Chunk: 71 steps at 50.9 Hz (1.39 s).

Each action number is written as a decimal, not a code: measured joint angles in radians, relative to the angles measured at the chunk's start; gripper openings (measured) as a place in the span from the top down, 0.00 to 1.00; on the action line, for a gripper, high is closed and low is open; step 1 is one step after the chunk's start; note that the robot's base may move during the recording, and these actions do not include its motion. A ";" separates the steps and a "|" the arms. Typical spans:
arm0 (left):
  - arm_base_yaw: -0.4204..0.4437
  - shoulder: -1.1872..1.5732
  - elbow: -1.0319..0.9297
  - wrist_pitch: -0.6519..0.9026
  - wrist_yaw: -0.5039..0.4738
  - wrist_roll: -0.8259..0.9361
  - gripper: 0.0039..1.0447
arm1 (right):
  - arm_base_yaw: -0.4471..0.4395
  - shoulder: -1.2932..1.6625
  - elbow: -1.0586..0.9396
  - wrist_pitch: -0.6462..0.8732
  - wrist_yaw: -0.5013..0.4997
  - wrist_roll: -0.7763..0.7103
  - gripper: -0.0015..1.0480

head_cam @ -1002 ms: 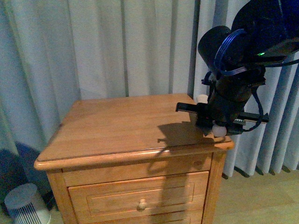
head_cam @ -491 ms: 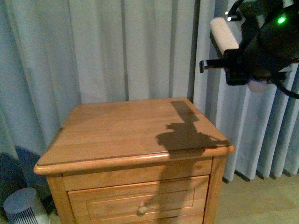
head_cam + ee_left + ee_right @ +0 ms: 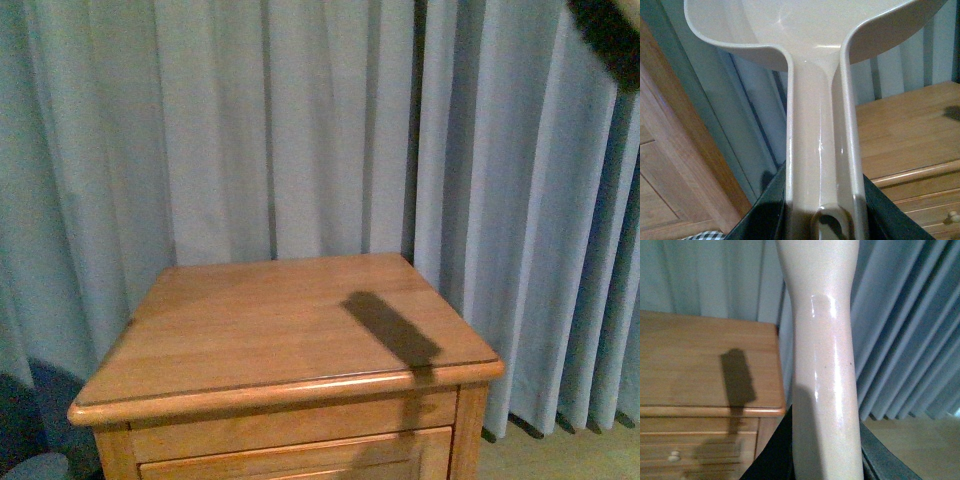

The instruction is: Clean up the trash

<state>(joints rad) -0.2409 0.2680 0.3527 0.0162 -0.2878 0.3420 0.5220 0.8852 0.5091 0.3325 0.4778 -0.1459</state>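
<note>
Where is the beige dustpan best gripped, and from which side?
Grip the dustpan at its narrow straight handle, near the hanging hole, coming from the handle's end. The scoop is wide and curved; the handle fits between jaws, as in the left gripper now.

The beige plastic dustpan (image 3: pixel 820 30) was cropped by the frame edge. The smooth beige plastic handle (image 3: pixel 822 365) ran out of frame at both ends. The left pincer (image 3: pixel 825 220) and right pincer (image 3: pixel 825 460) showed only as dark slivers pressed against them. A blurred dark corner shape (image 3: pixel 612 35) was unidentifiable.
</note>
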 joint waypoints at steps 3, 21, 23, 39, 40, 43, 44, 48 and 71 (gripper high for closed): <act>0.000 0.000 0.000 0.000 0.000 0.000 0.75 | -0.021 -0.100 -0.048 -0.051 0.018 0.007 0.82; 0.000 0.000 0.000 0.000 0.001 0.000 0.75 | -0.187 -0.425 -0.189 -0.186 0.021 0.106 0.82; 0.000 0.000 0.000 0.000 0.001 0.000 0.75 | -0.196 -0.432 -0.196 -0.187 0.016 0.112 0.82; 0.000 0.000 0.000 0.000 0.001 0.000 0.75 | -0.227 -0.434 -0.223 -0.202 0.005 0.166 0.82; 0.000 0.000 0.000 0.000 0.001 0.000 0.75 | -0.227 -0.434 -0.223 -0.202 0.005 0.167 0.82; 0.000 0.000 0.000 0.000 0.000 0.000 0.75 | -0.228 -0.436 -0.223 -0.203 0.005 0.172 0.82; 0.000 0.000 0.000 0.000 0.000 0.000 0.75 | -0.228 -0.436 -0.223 -0.203 0.005 0.173 0.82; 0.000 0.000 0.000 0.000 0.000 0.000 0.75 | -0.229 -0.436 -0.223 -0.203 0.005 0.176 0.82; 0.000 -0.003 -0.001 0.000 -0.003 -0.001 0.75 | -0.232 -0.438 -0.223 -0.203 0.008 0.183 0.82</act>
<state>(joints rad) -0.2405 0.2653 0.3519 0.0162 -0.2905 0.3408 0.2905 0.4477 0.2863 0.1291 0.4854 0.0372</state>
